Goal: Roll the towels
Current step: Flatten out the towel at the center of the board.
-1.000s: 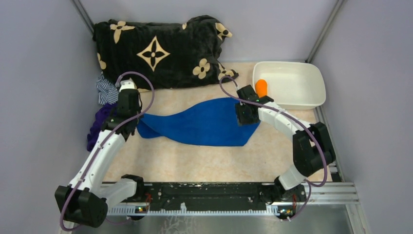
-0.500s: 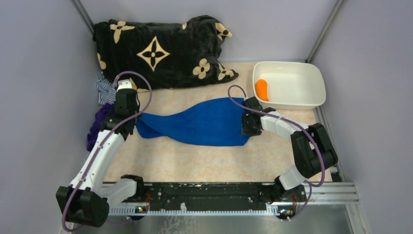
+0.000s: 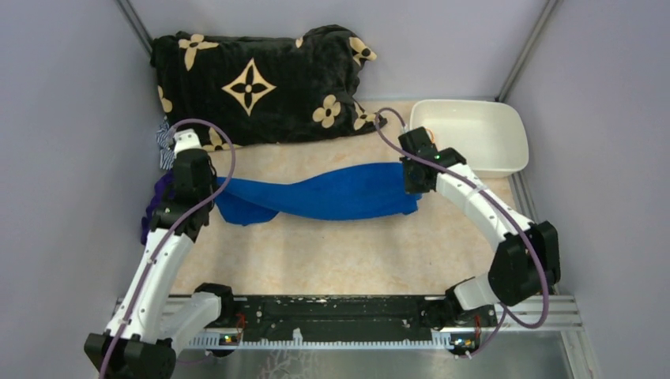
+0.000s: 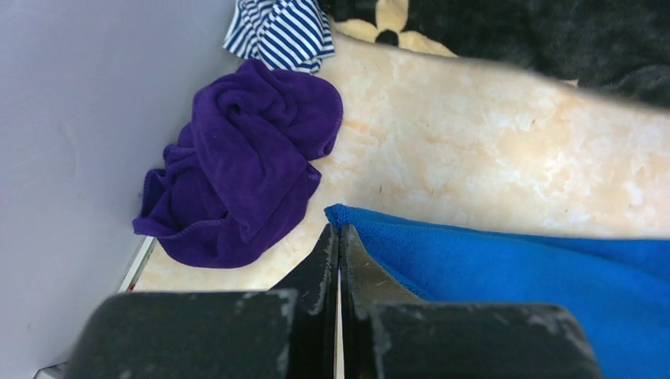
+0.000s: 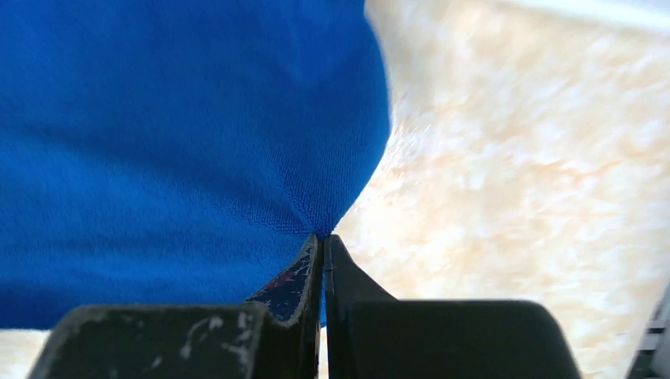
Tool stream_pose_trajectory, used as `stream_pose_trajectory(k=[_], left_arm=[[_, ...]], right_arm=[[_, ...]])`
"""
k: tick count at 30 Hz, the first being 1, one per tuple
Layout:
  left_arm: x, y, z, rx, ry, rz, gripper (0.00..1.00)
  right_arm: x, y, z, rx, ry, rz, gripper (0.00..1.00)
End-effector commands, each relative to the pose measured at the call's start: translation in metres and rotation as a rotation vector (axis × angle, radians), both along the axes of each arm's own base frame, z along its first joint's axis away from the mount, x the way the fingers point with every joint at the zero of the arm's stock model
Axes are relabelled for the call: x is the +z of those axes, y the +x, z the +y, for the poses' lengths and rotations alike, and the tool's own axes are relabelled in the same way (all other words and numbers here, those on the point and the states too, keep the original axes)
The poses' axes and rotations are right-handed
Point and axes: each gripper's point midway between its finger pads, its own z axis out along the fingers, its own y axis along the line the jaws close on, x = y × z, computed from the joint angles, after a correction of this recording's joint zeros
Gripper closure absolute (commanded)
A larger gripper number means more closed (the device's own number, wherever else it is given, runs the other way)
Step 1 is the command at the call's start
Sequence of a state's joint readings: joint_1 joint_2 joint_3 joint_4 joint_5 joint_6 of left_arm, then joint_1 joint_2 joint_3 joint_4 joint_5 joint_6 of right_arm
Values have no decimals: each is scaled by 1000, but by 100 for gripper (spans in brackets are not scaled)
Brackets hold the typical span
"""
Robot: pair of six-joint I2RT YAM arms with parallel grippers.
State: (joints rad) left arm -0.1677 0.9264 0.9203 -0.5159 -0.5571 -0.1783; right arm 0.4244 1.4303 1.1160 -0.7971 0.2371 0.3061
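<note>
- Blue towel [image 3: 332, 197] lies across the middle of the table [image 3: 332, 260], stretched in a long band from left to right between the two grippers.
- Left gripper [image 4: 338, 237] has its jaws pressed together, and the left corner of the blue towel sits at their tips. It seems pinched there, and the cloth is folded over itself near this end.
- Right gripper [image 5: 322, 241] is closed tightly on the right edge of the blue towel. The cloth pulls into a point where the jaws bite it.
- Purple cloth [image 4: 237, 181] lies crumpled near the left wall, apart from the blue towel, with a striped cloth [image 4: 280, 31] just behind it.
- Black blanket [image 3: 261, 79] fills the far left corner, and a white tub [image 3: 474, 134] stands at the far right, behind the right gripper.
</note>
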Motion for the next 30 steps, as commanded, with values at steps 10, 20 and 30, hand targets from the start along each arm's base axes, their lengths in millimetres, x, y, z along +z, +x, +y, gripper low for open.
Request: stream_pose_trajectory(k=[10, 20, 30], left_arm=[[17, -11, 18, 85, 41, -63, 100], [9, -7, 17, 81, 43, -59, 100], [1, -5, 13, 60, 34, -47, 100]], right_arm=[[46, 19, 51, 194, 93, -51, 57], [-9, 5, 21, 51, 134, -21, 60], [-42, 35, 58, 51, 307, -91, 63]])
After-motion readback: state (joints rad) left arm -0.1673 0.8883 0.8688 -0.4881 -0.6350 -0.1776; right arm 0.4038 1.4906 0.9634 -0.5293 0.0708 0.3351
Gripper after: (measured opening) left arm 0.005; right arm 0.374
